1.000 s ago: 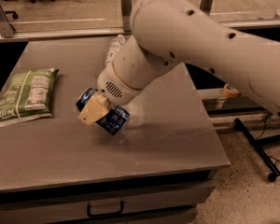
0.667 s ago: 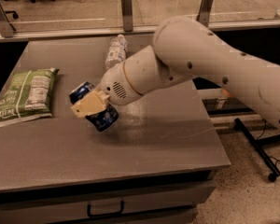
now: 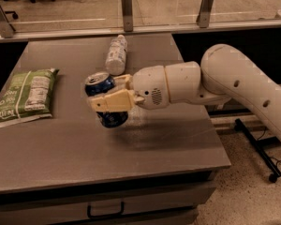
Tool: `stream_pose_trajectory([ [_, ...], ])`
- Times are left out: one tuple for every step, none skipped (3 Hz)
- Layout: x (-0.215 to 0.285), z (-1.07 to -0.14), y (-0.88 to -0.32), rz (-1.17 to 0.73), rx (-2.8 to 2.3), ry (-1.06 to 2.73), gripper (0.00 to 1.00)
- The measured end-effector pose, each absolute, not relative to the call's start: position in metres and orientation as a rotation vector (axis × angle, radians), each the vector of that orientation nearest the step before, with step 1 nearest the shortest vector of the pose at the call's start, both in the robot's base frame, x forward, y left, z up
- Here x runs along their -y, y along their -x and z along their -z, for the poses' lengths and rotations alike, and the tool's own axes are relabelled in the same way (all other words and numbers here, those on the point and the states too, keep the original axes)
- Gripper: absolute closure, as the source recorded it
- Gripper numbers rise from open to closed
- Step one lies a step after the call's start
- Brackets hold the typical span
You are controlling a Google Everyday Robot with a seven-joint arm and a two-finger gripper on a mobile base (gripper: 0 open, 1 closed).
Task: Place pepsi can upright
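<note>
Camera view: pepsi can (image 3: 99, 87) sits between the jaws of the gripper (image 3: 104, 92), over the middle of the counter (image 3: 168, 139), a bit left of center. The can is nearly upright, tilted slightly. Its silver top faces up and to the left, and its blue bottom end pokes out below the front finger. The bottom is close to the counter surface with a shadow under it; can't tell if it touches.

Jaws are clenched on the can. One tan finger (image 3: 113, 101) crosses the can's front and the other is behind it near the top. The white arm (image 3: 225, 78) comes in from the right side, running roughly level over the counter, wrist pointing left.

A clear plastic bottle (image 3: 116, 55) with a white label lies on its side just behind the can, toward the back of the counter, apart from the gripper. A green snack bag (image 3: 25, 95) lies flat near the left edge, well apart from the can. A drawer handle (image 3: 105, 211) shows on the front below the counter top.
</note>
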State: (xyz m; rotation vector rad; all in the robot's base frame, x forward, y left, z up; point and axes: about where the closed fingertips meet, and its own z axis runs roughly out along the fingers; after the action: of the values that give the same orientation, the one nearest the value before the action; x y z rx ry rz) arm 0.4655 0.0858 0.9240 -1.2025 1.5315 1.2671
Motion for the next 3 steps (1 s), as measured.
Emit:
stream_pose_trajectory([
  [-0.069, -0.924, -0.454, -1.188, -1.348, 1.279, 1.00],
  [-0.061, -0.919, -0.451, -1.108, -1.217, 1.308, 1.00],
  [-0.056, -0.909, -0.454, -1.062, -1.166, 1.320, 0.93],
])
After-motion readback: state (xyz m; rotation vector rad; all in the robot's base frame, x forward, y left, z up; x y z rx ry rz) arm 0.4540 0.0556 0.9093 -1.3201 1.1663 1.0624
